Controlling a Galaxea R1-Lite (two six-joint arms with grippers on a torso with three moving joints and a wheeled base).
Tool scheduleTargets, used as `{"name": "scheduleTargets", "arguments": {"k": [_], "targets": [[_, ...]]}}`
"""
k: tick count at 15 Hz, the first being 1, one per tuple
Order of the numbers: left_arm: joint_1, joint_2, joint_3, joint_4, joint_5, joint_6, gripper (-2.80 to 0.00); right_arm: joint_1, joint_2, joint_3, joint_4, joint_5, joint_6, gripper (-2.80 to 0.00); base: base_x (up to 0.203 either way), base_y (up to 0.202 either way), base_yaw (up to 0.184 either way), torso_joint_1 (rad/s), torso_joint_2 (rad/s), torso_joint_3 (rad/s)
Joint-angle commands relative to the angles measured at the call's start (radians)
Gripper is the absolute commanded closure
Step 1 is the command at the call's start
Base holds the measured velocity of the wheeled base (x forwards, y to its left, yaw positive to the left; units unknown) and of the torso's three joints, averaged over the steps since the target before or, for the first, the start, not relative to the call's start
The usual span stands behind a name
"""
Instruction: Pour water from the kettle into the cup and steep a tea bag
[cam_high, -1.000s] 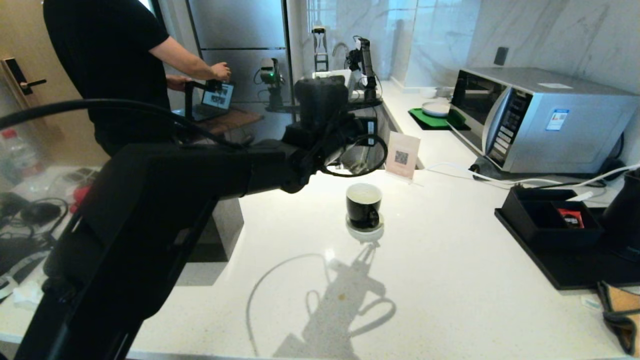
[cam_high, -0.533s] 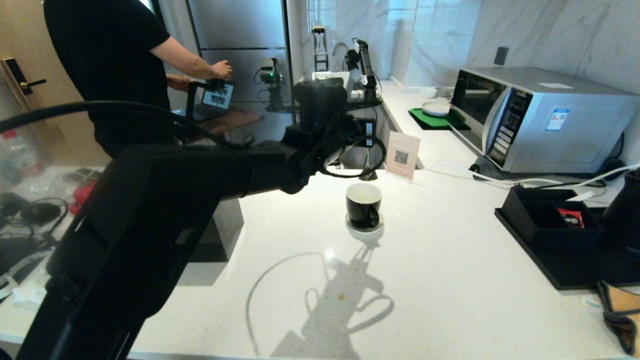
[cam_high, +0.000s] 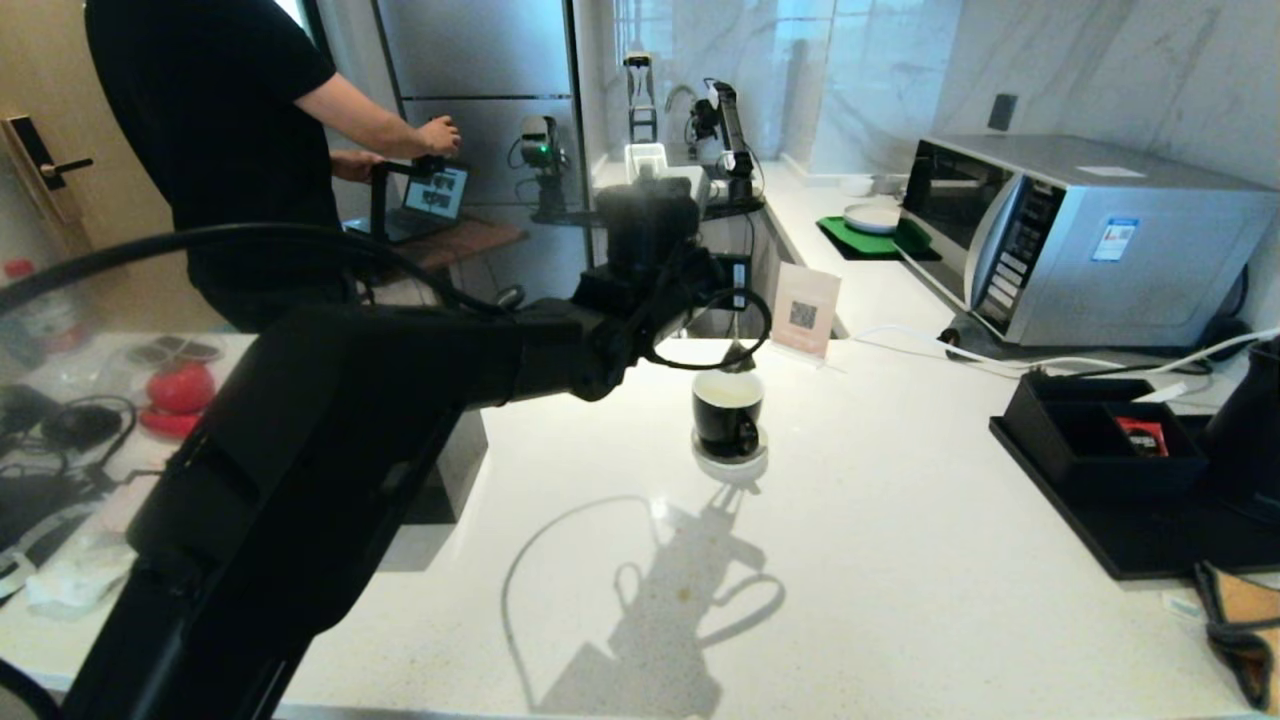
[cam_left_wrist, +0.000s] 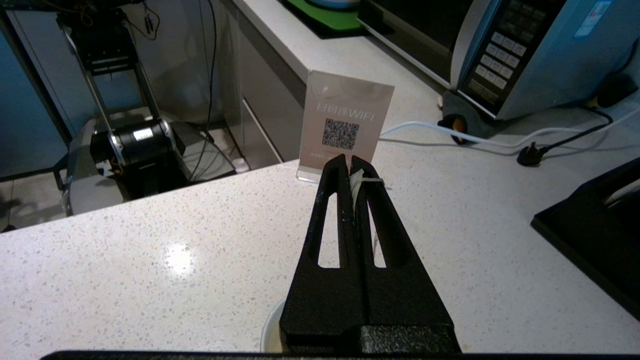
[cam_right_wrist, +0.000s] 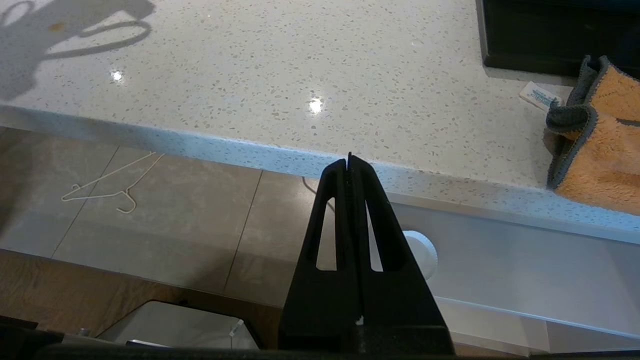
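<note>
Cup (cam_high: 727, 411) sits near a QR sign (cam_high: 805, 310), left claw (cam_left_wrist: 350, 165) above.

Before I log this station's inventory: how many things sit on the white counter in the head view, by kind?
Cup on saucer: 1
Microwave: 1
QR sign: 1
Black tray: 1
Black box: 1
Kettle: 1
Orange cloth: 1
Total: 7
</note>
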Motion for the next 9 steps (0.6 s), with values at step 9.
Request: {"name": "scheduleTargets", "arguments": {"k": [9], "targets": [[0.008,0.126,0.029,-0.066,0.026,-0.009,0.0,-0.007,0.032,0.0,0.0,0.0,0.0,0.0,0.0,0.0,0.0,0.0,0.0,0.0]]}}
